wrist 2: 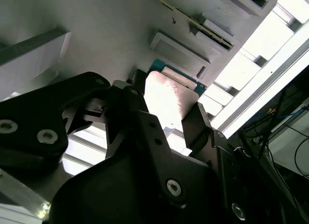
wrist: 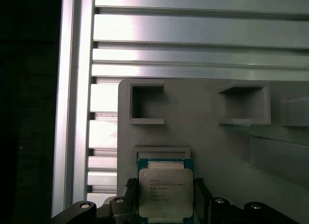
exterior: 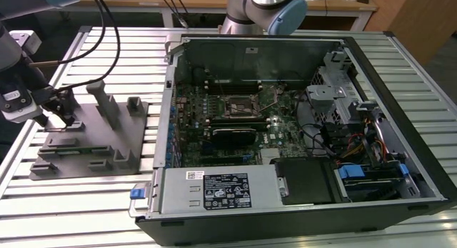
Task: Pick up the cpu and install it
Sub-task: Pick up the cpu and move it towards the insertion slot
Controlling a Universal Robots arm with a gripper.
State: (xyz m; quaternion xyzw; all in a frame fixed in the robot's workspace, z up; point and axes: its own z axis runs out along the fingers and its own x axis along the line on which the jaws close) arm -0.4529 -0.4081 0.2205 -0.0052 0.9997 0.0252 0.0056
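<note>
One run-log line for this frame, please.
phase: pick | gripper: shut on cpu | where: at grey tray, exterior view's left | computer case: apart

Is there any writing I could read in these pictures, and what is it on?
On the cpu: several lines of print on its metal top, too small to read.
On the power supply: a black label and a white sticker, both too small to read.
No text here can be quoted.
</note>
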